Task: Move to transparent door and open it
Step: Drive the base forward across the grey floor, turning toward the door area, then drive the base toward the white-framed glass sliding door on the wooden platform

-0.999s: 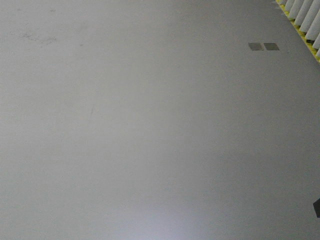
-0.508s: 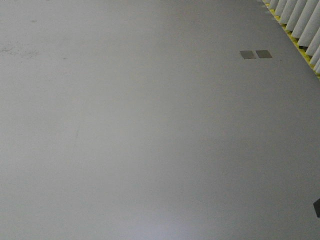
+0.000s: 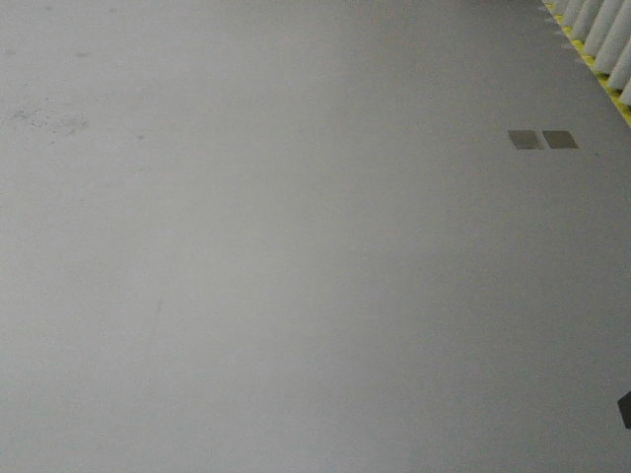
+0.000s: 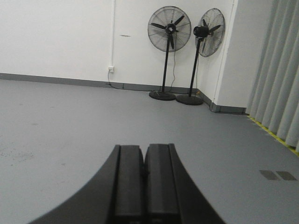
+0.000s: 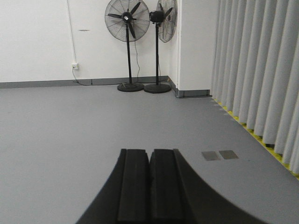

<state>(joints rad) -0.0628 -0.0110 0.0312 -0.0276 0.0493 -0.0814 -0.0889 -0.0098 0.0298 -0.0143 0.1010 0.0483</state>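
— Grippers first. How do they look?
— The left gripper (image 4: 144, 154) has its two black fingers pressed flat together, with nothing between them. The right gripper (image 5: 149, 156) is just the same: fingers together, holding nothing. Both point out over the floor.
— What is on the floor?
— The floor (image 3: 296, 246) is grey and smooth, with a few faint dirty marks at 10 o'clock in the front view. Two small dark grey plates (image 3: 543, 140) lie side by side in it at 2 o'clock. A small dark bit (image 3: 624, 410) pokes in at the edge at 4 o'clock. I cannot tell what it is.
— And past the plates?
— A yellow line (image 5: 256, 136) runs along the floor at 3 o'clock from the right gripper. It sits right under long pale curtains (image 5: 261, 70) that hang in folds.
— What is far away?
— Two tall black fans stand near each other by the corner, at about 12 o'clock. One is the left fan (image 4: 168, 28) and one is the right fan (image 4: 209, 26). Behind them is a white wall (image 4: 56, 37) with a grey strip (image 4: 46, 79) along the bottom. A small white socket (image 4: 110, 69) is on the wall at 11 o'clock from the left gripper, and a thin line runs up from it.
— Where is the transparent door?
— I cannot tell. None of these views shows it.
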